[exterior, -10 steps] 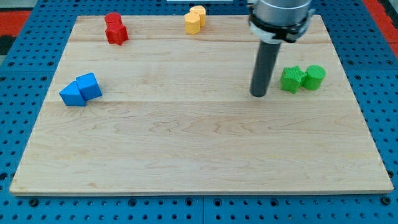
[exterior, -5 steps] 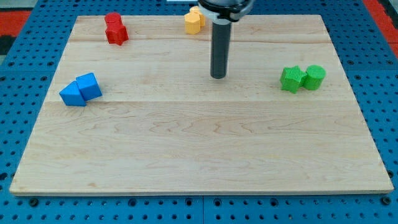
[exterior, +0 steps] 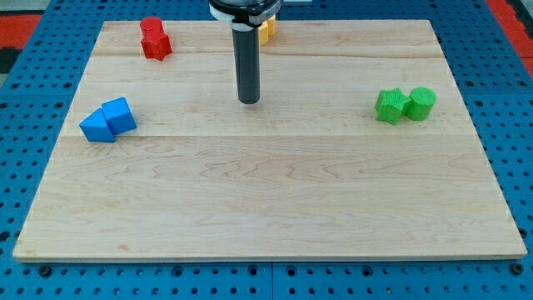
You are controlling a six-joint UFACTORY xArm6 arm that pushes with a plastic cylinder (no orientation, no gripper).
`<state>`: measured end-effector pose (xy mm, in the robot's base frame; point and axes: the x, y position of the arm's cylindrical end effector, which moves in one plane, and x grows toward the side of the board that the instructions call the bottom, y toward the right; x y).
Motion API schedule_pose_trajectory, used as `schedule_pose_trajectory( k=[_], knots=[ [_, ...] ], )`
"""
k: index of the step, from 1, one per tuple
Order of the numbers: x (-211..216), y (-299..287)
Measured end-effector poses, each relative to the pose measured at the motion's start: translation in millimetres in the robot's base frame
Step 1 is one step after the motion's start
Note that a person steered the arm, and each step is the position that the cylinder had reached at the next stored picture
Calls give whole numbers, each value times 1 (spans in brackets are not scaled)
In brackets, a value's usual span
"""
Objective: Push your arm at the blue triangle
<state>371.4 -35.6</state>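
Note:
Two blue blocks touch each other near the board's left edge. The lower left one looks like the blue triangle, and the upper right one looks like a cube. My tip [exterior: 249,101] rests on the board at upper centre, well to the right of the blue pair and slightly higher in the view. It touches no block.
Two red blocks [exterior: 154,37] sit at the top left. A yellow block [exterior: 267,30] at the top centre is partly hidden behind the rod. A green star-like block [exterior: 390,106] and a green cylinder [exterior: 420,102] sit together at the right. The wooden board [exterior: 266,208] lies on a blue pegboard.
My tip has moved left and a little up across the board, from beside the green blocks to upper centre. No block has moved.

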Motion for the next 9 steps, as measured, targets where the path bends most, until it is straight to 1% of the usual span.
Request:
schedule_pose_trajectory(
  k=[1,2,3,4,5,6,7,9],
  knots=[
    [-2,-28],
    [-21,-38],
    [-21,-84],
    [-20,-158],
    [-16,-217],
    [18,-224],
    [40,-225],
    [40,-249]
  ],
)
